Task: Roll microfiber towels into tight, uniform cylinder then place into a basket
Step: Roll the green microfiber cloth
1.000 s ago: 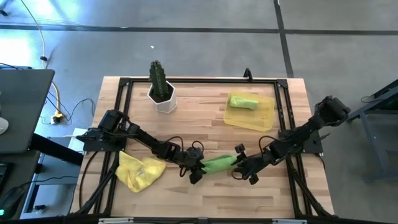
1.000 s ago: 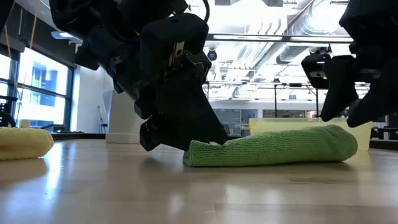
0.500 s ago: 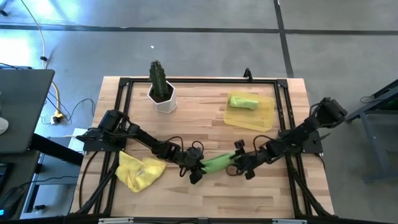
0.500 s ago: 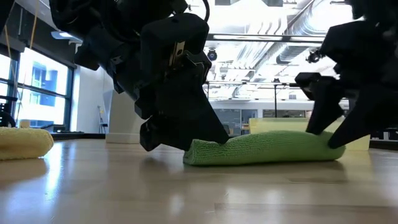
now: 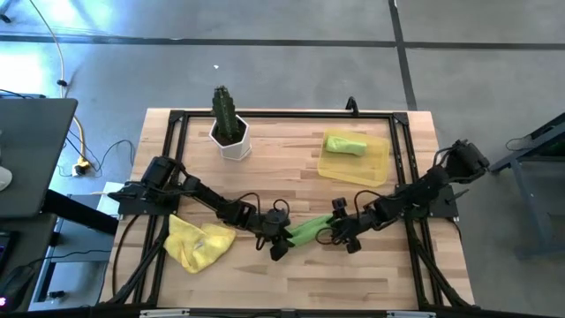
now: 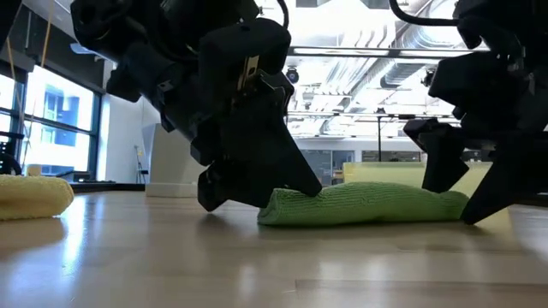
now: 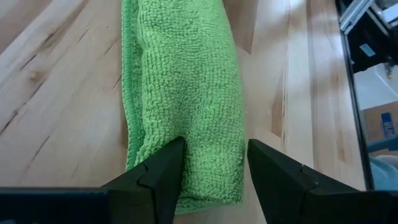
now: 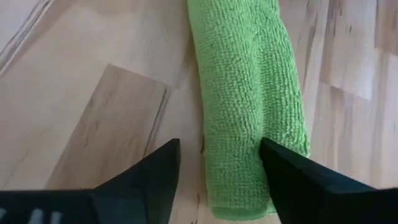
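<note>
Near the tabletop's front edge: rolled green towel (image 5: 306,232), left end effector (image 7: 212,163) and right end effector (image 8: 219,163) each spread open astride one end. Uneven closing or lifting likely to loosen the roll. Farther back, basket (image 5: 379,167) near the right edge, already holding one roll (image 5: 344,144).

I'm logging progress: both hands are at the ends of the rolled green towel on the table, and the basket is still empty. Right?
Not quite: the basket already holds a rolled green towel, as the high view shows. The rest stands: the left hand and right hand are at the ends of the green roll on the table.
</note>
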